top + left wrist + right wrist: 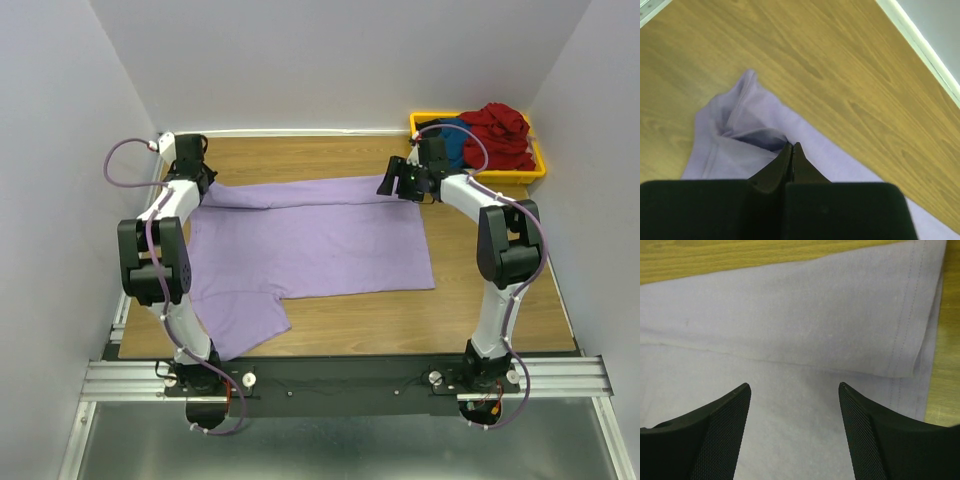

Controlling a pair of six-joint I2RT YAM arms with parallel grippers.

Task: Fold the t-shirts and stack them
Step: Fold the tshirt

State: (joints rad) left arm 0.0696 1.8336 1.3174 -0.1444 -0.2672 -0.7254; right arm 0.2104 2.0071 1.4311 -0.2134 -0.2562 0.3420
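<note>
A large lavender t-shirt point(310, 245) lies spread on the wooden table, its far edge folded over in a band point(790, 315). My left gripper point(205, 185) is at the shirt's far left corner. In the left wrist view its fingertips point(791, 146) are shut on a bunched fold of the lavender cloth point(725, 145). My right gripper point(395, 182) hovers over the far right part of the shirt. It stands open point(794, 387) with only flat cloth beneath and nothing between the fingers. A dark red t-shirt point(500, 130) and a blue one point(455, 140) are heaped in the bin.
A yellow plastic bin point(420, 125) stands at the table's far right corner, just behind the right gripper. Bare wood point(500, 300) shows right of the shirt and along the far edge point(840, 60). White walls close in the back and both sides.
</note>
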